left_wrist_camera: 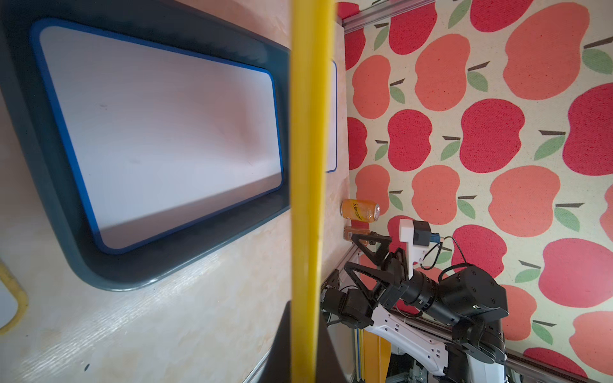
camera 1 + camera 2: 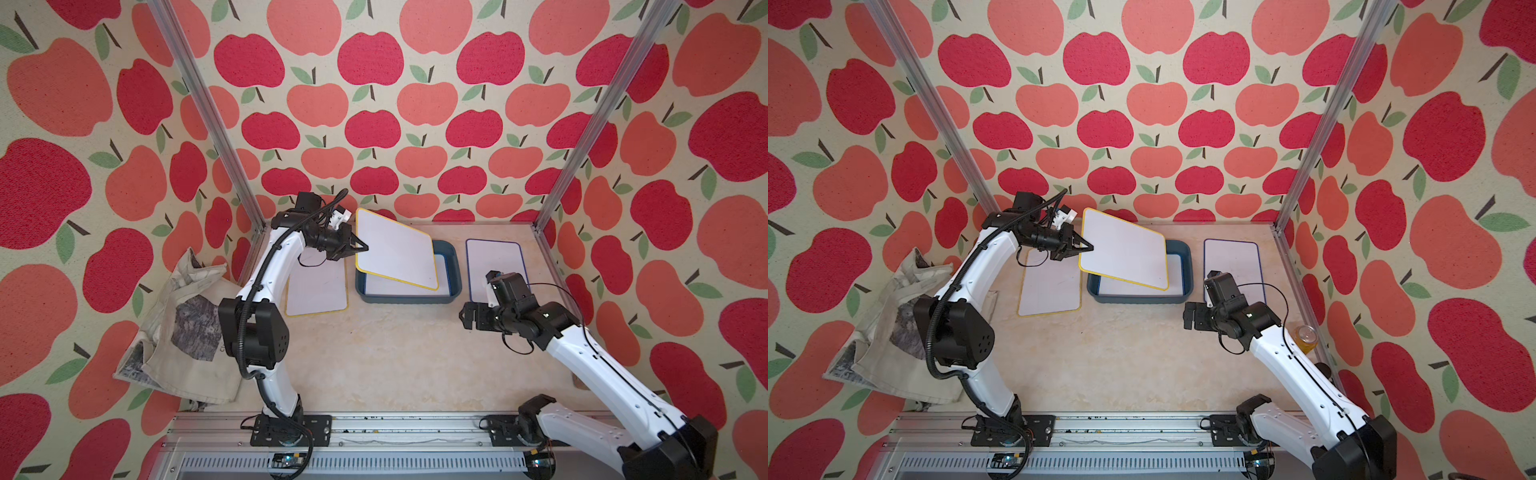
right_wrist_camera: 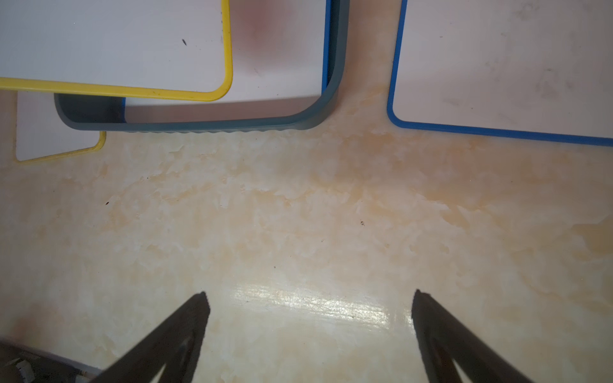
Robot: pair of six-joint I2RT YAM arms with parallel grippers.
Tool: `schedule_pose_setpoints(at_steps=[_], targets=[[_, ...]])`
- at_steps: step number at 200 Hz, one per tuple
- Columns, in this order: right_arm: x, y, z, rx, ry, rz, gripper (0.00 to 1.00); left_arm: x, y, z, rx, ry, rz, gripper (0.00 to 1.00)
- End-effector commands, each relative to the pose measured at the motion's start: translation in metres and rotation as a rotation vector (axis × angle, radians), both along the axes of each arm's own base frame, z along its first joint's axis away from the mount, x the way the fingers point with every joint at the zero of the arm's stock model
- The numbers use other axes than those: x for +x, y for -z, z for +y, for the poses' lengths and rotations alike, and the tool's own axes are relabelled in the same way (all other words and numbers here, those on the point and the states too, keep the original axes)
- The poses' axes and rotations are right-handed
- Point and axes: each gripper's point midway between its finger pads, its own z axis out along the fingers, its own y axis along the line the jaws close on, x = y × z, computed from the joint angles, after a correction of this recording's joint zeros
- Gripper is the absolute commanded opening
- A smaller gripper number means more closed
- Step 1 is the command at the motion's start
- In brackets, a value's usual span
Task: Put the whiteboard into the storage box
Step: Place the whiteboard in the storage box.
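Grips the yellow-rimmed whiteboard (image 2: 395,249) by its left rim with the left end effector (image 2: 362,248), jaws pinched together on the frame, which shows edge-on in the left wrist view. Holds it in the air, tilted rather than level, above the storage box (image 2: 456,272), hiding most of the box's opening in both top views; apparently not touching the box, though hard to be sure. Finds the box near the middle of the far edge of the tabletop (image 2: 395,361), with a blue-rimmed whiteboard (image 1: 159,132) already lying flat on its floor. Counts two more boards flat on the tabletop outside it: a second yellow-rimmed whiteboard (image 2: 318,286) just beside the box's left wall, partly under the left arm, and a second blue-rimmed whiteboard (image 2: 494,262) just beside its right wall, toward the far right corner. Shows the right end effector (image 3: 310,298) with jaws apart over bare tabletop in front of the box, gripping nothing. Looks part done: one board stored, one carried over the box, not yet lowered or released, and two untouched.
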Motion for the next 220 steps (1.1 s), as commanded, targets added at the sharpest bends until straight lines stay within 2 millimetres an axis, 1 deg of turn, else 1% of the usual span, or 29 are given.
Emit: schedule_pose_setpoints(at_steps=[1, 23, 53, 84, 112, 139, 152, 184, 220], targets=[[0.009, -0.007, -0.005, -0.027, -0.003, -0.002, 0.99, 0.012, -0.011, -0.010, -0.095, 0.060, -0.036, 0.00], [0.015, -0.004, -0.005, -0.036, -0.001, 0.007, 0.99, 0.023, -0.001, -0.013, -0.115, 0.071, -0.020, 0.00], [0.024, 0.005, -0.010, -0.076, 0.012, 0.031, 0.99, 0.035, 0.015, -0.015, -0.119, 0.079, 0.011, 0.00], [0.034, 0.010, -0.010, -0.100, 0.013, 0.046, 0.99, 0.042, 0.036, -0.019, -0.138, 0.093, 0.060, 0.00], [0.039, 0.014, -0.010, -0.105, 0.014, 0.050, 0.99, 0.042, 0.049, -0.023, -0.161, 0.109, 0.094, 0.00], [0.042, 0.021, -0.015, -0.119, 0.030, 0.068, 0.99, 0.041, 0.058, -0.028, -0.196, 0.131, 0.117, 0.00], [0.044, 0.024, -0.017, -0.125, 0.038, 0.076, 0.99, 0.039, 0.062, -0.031, -0.214, 0.141, 0.122, 0.02], [0.046, 0.028, -0.020, -0.134, 0.042, 0.084, 0.99, 0.038, 0.074, -0.034, -0.205, 0.147, 0.145, 0.04], [0.046, 0.036, -0.023, -0.153, 0.048, 0.106, 0.99, 0.034, 0.098, -0.039, -0.140, 0.161, 0.188, 0.08]])
